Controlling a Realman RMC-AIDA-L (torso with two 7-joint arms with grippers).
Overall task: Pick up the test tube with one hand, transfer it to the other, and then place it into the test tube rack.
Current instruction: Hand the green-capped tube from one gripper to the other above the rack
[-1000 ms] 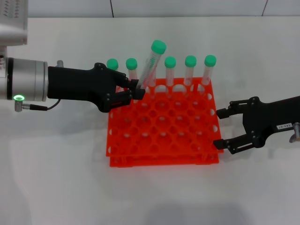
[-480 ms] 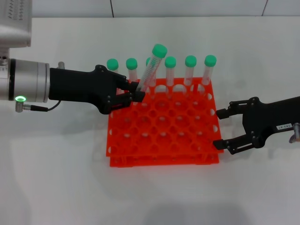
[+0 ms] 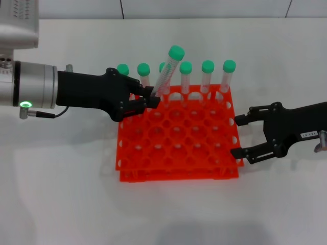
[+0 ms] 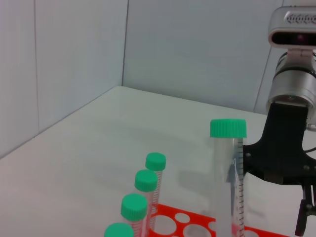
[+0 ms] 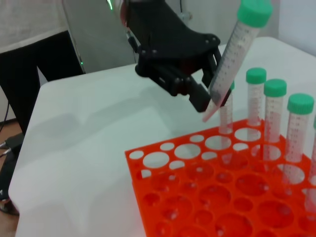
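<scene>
My left gripper (image 3: 150,98), black with a green light on its wrist, is shut on the lower end of a test tube (image 3: 165,76). The clear, green-capped tube is tilted, cap up, over the back row of the orange-red test tube rack (image 3: 153,176). The same tube shows in the left wrist view (image 4: 228,173). In the right wrist view (image 5: 236,49) it is pinched in the left gripper (image 5: 210,98) above the rack (image 5: 163,197). My right gripper (image 3: 236,138), black with a white label, is open at the rack's right edge, apart from the tube.
Several other green-capped tubes (image 3: 207,76) stand upright in the rack's back row, close on both sides of the held tube. They also show in the left wrist view (image 4: 146,180). The rack stands on a white table (image 3: 61,194). A wall runs behind the table.
My left gripper has shifted slightly to the right with the tilted tube. My right gripper has edged a little toward the rack and stays open.
</scene>
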